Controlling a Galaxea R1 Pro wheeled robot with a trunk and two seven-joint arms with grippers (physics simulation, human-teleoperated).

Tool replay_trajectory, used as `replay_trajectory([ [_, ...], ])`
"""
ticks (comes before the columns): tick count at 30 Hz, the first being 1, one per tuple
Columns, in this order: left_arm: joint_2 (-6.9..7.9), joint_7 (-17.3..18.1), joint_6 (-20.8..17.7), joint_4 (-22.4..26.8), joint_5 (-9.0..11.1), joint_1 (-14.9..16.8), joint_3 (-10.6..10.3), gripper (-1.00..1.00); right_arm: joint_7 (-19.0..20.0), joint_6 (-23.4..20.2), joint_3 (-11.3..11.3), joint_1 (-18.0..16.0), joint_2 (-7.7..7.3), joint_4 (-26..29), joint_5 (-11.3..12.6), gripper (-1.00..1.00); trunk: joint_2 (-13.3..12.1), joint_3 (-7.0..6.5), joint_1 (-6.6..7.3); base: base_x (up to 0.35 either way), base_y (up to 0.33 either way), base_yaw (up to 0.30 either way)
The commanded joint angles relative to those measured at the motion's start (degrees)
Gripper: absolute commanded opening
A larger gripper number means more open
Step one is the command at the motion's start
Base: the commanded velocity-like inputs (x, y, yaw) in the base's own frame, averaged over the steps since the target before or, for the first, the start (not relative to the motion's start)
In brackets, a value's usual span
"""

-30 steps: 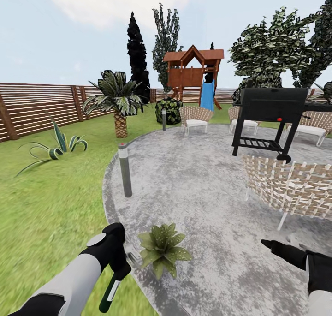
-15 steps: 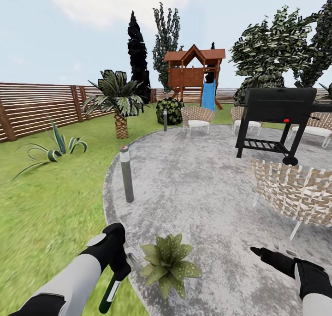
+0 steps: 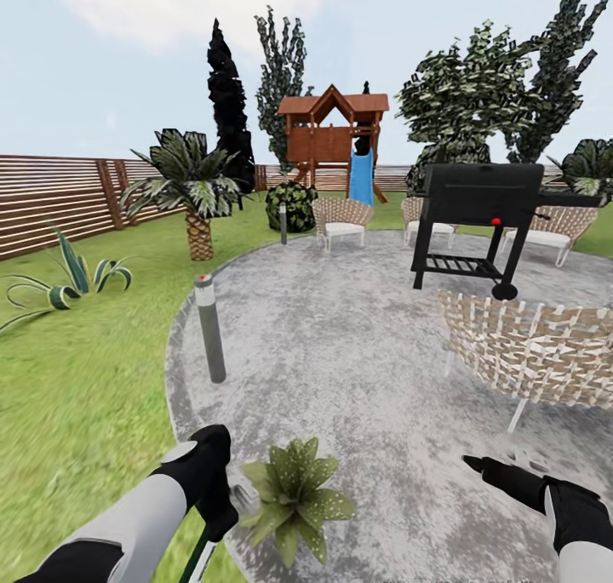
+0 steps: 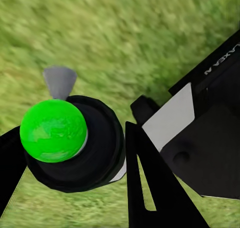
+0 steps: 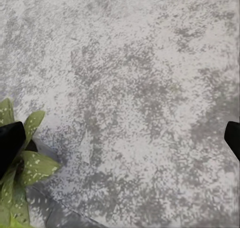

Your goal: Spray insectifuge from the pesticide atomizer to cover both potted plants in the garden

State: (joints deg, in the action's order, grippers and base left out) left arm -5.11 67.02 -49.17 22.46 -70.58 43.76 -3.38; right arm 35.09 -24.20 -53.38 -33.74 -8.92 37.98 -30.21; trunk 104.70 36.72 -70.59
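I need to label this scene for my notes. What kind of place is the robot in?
Most likely a home back garden: green lawn around a round stone patio, closed by a wooden slat fence, with a children's playhouse and slide, a barbecue grill and wicker chairs.

You've got one potted plant [image 3: 294,498] just beside your left gripper [image 3: 223,515]. Two lamp posts [image 3: 209,328] ahead. Four wicker chairs [image 3: 528,353], one grill [image 3: 481,217].
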Motion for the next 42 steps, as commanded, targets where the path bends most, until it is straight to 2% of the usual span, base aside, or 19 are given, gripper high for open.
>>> replay_trajectory([
  [1, 0.03, 0.6, -0.4, 0.1, -0.5, 0.0, -0.2, -1.0, 0.5, -0.1, -0.3, -0.1, 0.04, 0.1, -0.5, 1.0, 0.0, 0.06, 0.0, 0.0, 0.0, -0.166],
  [3, 0.08, 0.6, -0.4, 0.1, -1.3, 0.0, -1.4, -1.0, 0.4, -0.1, -0.3, -0.1, 0.04, 0.1, -0.5, 1.0, 0.0, 0.05, 0.0, 0.0, 0.0, -0.086],
  [5, 0.11, 0.6, -0.4, 0.2, -4.0, 0.0, -3.1, -1.0, 0.5, -0.1, -0.3, -0.1, 0.04, 0.1, -0.5, 1.0, 0.0, 0.05, 0.0, 0.0, 0.0, -0.026],
  [7, 0.11, 0.6, -0.4, 0.3, -5.4, 0.0, -3.7, -1.0, 0.5, -0.1, -0.3, -0.1, 0.04, 0.1, -0.5, 1.0, 0.0, 0.05, 0.0, 0.0, 0.0, -0.009],
  [10, 0.11, 0.6, -0.4, 0.3, -6.0, 0.0, -4.0, -1.0, 0.5, -0.1, -0.3, -0.1, 0.04, 0.1, -0.5, 1.0, 0.0, 0.19, 0.0, 0.0, 0.0, -0.002],
  [14, -0.03, 0.6, -0.4, 0.8, -6.1, 0.0, -4.1, -1.0, 0.5, -0.1, -0.3, -0.1, 0.04, 0.1, -0.5, 1.0, 0.0, 0.48, 0.0, 0.0, 0.0, 0.0],
  [19, -0.13, 0.6, -0.5, 3.7, -6.2, 0.0, -4.1, -1.0, 0.5, -0.1, -0.3, -0.1, 0.04, 0.1, -0.5, 1.0, 0.0, 0.55, 0.0, 0.0, 0.0, 0.0],
  [22, -0.16, 0.6, -0.5, 4.4, -6.2, 0.0, -4.1, -1.0, 0.6, -0.1, -0.3, -0.1, 0.04, 0.1, -0.5, 1.0, 1.2, 1.1, -0.65, 0.0, 0.0, 0.0],
  [42, -0.16, 0.5, -0.4, 5.2, -6.2, 0.0, -4.2, -1.0, 0.6, -0.1, -0.3, -0.1, 0.04, 0.1, -0.5, 1.0, 9.3, 6.44, -5.05, 0.0, 0.0, 0.0],
])
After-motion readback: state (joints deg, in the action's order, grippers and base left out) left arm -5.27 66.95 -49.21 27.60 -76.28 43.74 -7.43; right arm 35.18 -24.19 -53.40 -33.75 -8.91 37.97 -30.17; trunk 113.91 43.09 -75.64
